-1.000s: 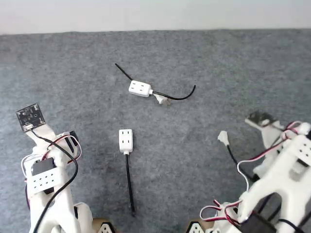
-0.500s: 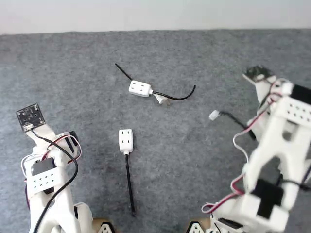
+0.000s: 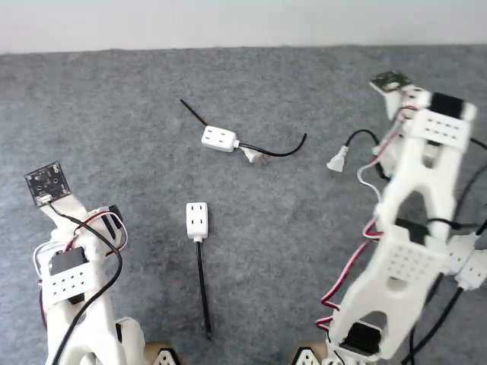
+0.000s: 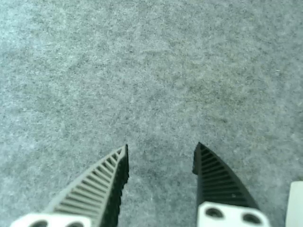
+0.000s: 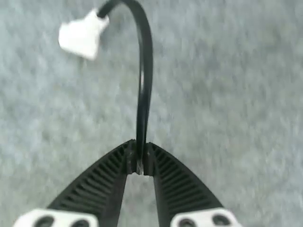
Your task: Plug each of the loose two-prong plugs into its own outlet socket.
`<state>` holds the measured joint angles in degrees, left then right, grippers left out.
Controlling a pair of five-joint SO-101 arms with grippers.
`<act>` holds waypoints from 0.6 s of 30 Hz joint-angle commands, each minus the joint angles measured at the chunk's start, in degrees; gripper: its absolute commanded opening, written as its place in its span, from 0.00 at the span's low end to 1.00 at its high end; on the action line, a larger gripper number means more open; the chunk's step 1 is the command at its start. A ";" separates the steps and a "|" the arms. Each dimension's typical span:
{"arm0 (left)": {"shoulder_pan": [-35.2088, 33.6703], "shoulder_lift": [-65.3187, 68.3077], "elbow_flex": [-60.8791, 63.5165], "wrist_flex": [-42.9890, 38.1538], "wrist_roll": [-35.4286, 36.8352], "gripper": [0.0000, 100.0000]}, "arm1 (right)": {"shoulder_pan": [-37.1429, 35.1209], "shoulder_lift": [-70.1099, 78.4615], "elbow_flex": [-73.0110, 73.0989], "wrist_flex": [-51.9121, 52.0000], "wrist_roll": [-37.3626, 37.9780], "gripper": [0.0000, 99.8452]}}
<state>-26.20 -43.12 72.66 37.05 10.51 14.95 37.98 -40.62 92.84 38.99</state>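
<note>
The right jaws are clamped on a black cord [image 5: 143, 90], as the right wrist view shows, with the white plug [image 5: 83, 37] at its curled end. The high view places that plug right of the far socket [image 3: 218, 138], well apart. The left jaws stand apart over bare bench [image 4: 142, 56], well to that socket's left.
</note>
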 commanded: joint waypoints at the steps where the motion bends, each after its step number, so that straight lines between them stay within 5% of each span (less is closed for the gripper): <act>1: 0.00 -0.88 -0.66 -1.49 -0.35 0.21 | -4.97 3.91 -9.93 -0.92 -2.90 0.01; 11: 0.00 -0.88 -0.66 -1.41 -0.44 0.21 | -9.19 18.42 -28.66 -0.40 -10.73 0.02; 18: 0.00 -0.79 -0.57 -1.32 -0.44 0.21 | -10.42 24.57 -35.96 -1.01 -11.78 0.23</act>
<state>-26.20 -43.12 72.66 37.05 10.51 5.80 62.86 -70.95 92.66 27.82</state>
